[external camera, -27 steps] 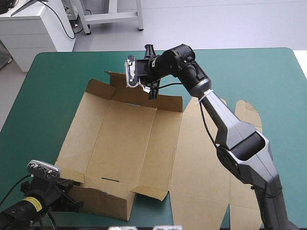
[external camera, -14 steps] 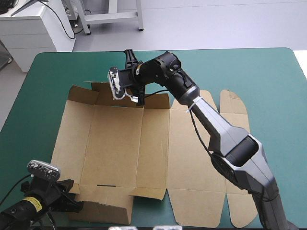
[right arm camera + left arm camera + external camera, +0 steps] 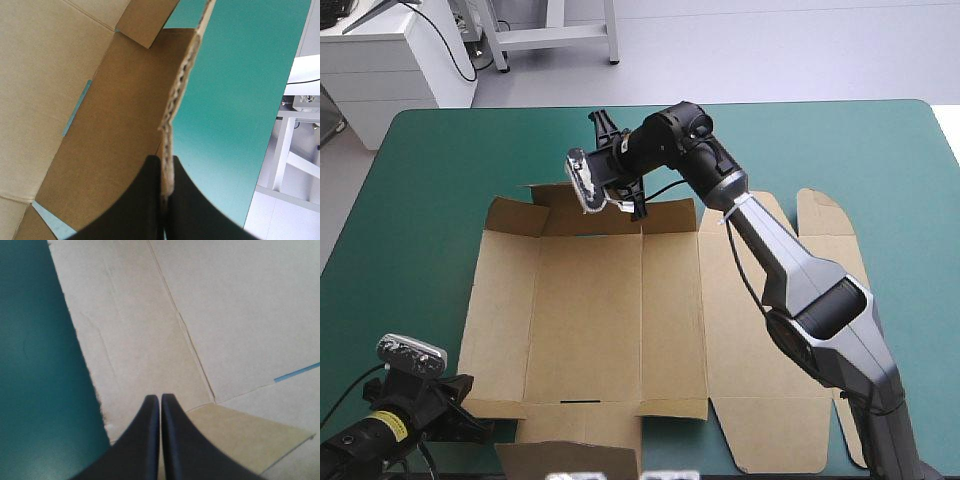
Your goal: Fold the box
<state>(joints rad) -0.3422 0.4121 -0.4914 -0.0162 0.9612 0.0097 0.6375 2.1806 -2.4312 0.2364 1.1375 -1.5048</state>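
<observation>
The brown box (image 3: 590, 320) lies opened out on the teal-green cover, its panels nearly flat. Its far wall (image 3: 665, 215) stands raised, and my right gripper (image 3: 636, 208) is shut on that wall's upper edge. In the right wrist view the board's cut edge (image 3: 182, 75) runs straight out from between the right gripper's (image 3: 165, 165) two black fingers. My left gripper (image 3: 475, 425) sits low at the box's near-left corner. In the left wrist view the left gripper (image 3: 160, 397) is shut, tips over the board (image 3: 150, 315), with no sheet seen between them.
The lid panel with its side flaps (image 3: 770, 330) lies flat toward the table's right. A small flap (image 3: 570, 460) sticks out past the box's near edge. Bare teal-green cover (image 3: 430, 170) shows along the left and far sides.
The right gripper carried the far wall left, then back right, and the whole box slid right. The near wall dropped and the sheet lies flatter. The left gripper stayed put.
</observation>
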